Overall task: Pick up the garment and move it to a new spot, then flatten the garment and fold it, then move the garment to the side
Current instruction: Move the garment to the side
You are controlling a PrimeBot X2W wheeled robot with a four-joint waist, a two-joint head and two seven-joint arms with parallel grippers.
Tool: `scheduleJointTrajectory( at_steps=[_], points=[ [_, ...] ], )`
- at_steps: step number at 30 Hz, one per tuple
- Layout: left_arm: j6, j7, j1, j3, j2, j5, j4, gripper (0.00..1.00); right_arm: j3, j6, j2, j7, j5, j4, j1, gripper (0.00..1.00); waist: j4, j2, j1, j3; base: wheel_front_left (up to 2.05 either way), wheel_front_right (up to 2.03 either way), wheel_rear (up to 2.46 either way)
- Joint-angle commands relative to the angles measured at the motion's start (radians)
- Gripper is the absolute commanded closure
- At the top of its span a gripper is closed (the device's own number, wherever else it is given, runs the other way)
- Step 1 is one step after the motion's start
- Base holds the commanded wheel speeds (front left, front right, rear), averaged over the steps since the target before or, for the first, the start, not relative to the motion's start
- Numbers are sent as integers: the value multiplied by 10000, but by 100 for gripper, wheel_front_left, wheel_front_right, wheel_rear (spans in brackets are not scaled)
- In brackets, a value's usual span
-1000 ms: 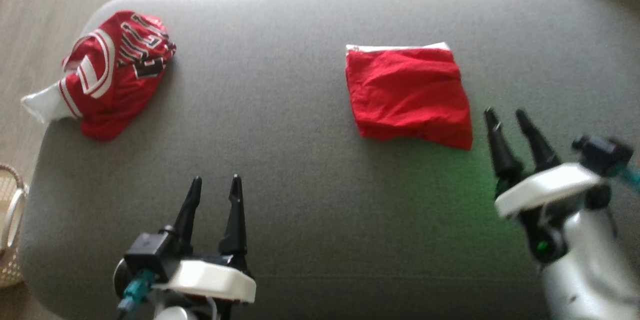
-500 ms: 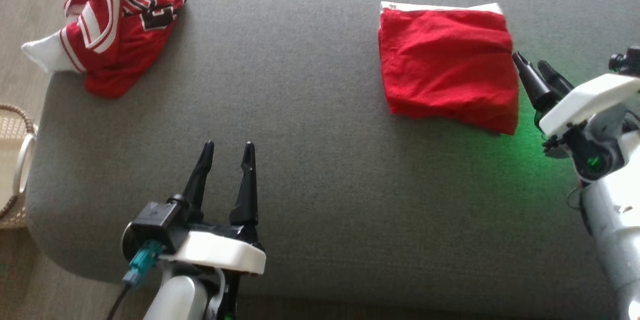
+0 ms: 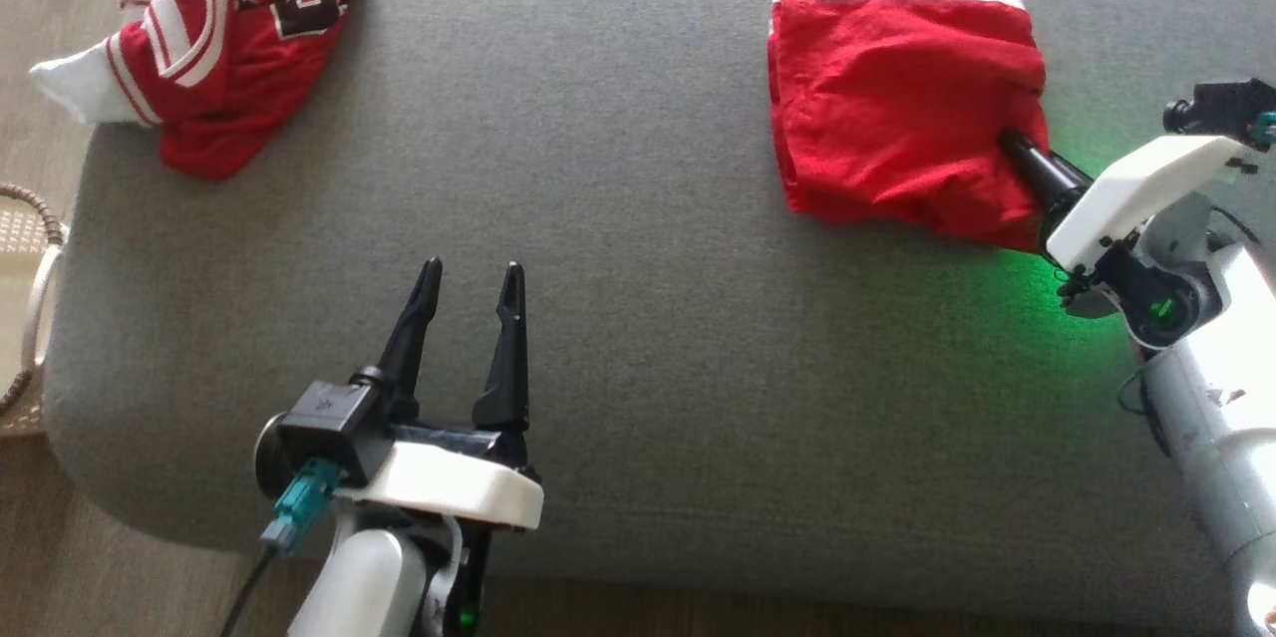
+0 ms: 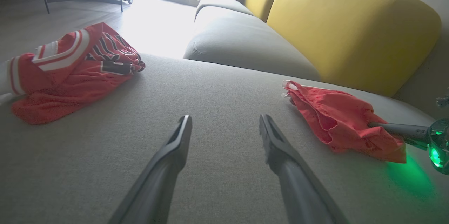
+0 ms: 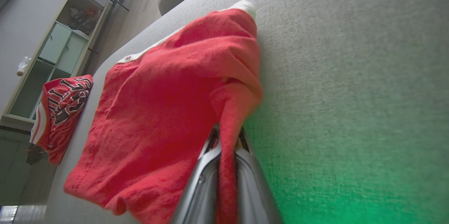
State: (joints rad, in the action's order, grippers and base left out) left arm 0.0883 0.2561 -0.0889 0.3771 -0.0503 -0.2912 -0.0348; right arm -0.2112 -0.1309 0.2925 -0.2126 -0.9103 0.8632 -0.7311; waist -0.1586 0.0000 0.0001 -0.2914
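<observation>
You look to be on the last step. The garment [image 3: 897, 109] lies at 2 o'clock on the grey cushion [image 3: 598, 218] as a compact red rectangle with a white band along its far edge, so the flattening and folding read as done. What remains, by my judgement, is carrying it to the side.

Your right gripper [image 3: 1012, 144] comes in from 3 o'clock and is clamped on the garment's right edge, its tips sunk in the cloth. Your left gripper [image 3: 472, 266] hovers at 7 o'clock with its fingers apart, holding nothing and well apart from the garment. A crumpled jersey [image 3: 219, 29] sits at 10 o'clock on the cushion's corner, untouched.

The head view gives you the layout but hides the grip itself. The right wrist view settles it: a ridge of red cloth runs down between the two fingers [image 5: 203, 182], pinched tight. I cannot tell from it whether every layer is caught — only that one fold is. The left wrist view adds the side profile: the garment's gripped end is bunched and raised around the finger, while the far end with the white band lies near the cushion. It also shows the yellow backrest [image 4: 350, 31] behind at 1 o'clock.
</observation>
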Motion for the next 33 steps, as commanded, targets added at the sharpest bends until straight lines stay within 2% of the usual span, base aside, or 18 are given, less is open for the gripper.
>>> scheduleJointTrajectory(
  at_steps=[1,9,20,28,33],
  points=[
    [49,57,-278,-268,1,86,286,0,-211,2,196,57,-109,-241,-294,100,93,0,-1,15,0,0,0],
    [-12,57,-208,-462,1,241,327,0,-931,2,804,407,119,-199,-676,100,992,0,-1,46,0,0,0],
    [-382,57,-282,-829,1,611,277,0,-2302,2,2210,701,1268,-435,-1600,100,2915,0,-1,-240,0,0,0],
    [-688,57,-503,-1006,1,993,128,0,-2894,2,2586,1218,2012,-432,-2280,100,3923,0,-1,-661,0,0,0],
    [-854,57,-710,-1080,-8,1234,55,0,-3140,2,2738,1652,2366,-363,-2671,100,4286,0,-1,-1021,0,0,0]
  ],
)
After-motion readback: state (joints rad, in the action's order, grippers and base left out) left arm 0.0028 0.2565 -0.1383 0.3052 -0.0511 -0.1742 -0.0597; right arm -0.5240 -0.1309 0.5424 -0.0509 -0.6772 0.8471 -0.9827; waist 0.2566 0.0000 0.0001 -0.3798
